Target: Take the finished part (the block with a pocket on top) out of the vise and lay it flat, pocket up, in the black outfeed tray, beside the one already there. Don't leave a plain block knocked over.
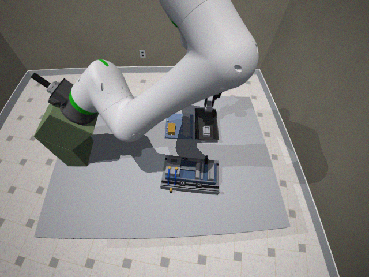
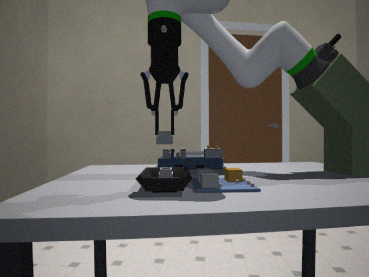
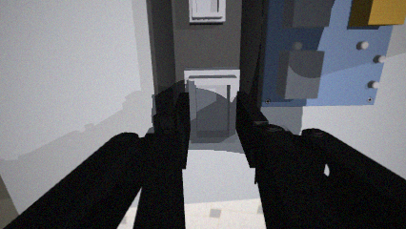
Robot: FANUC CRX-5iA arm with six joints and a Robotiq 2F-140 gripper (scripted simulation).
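Tiled floor and drab walls around a grey table in the top view, white arm sweeping from a green pedestal at left across the upper middle of the frame. Below the arm, right of centre, black outfeed tray with one pocketed block lying in its lower half; just left of it, blue fixture plate bearing a yellow block; lower still, near centre, the vise. Gripper mostly hidden here under the arm. In the exterior view, brown door behind; gripper hanging upper centre, pointed straight down, clamped on the finished part, a small grey block held well above the tray and apart from it. Vise behind the tray, empty-jawed as far as visible. In the wrist view, two black fingers at centre pressed against both sides of the part, pocket facing up toward the lens, tray floor directly beneath, the other pocketed block at top centre, fixture plate at upper right.
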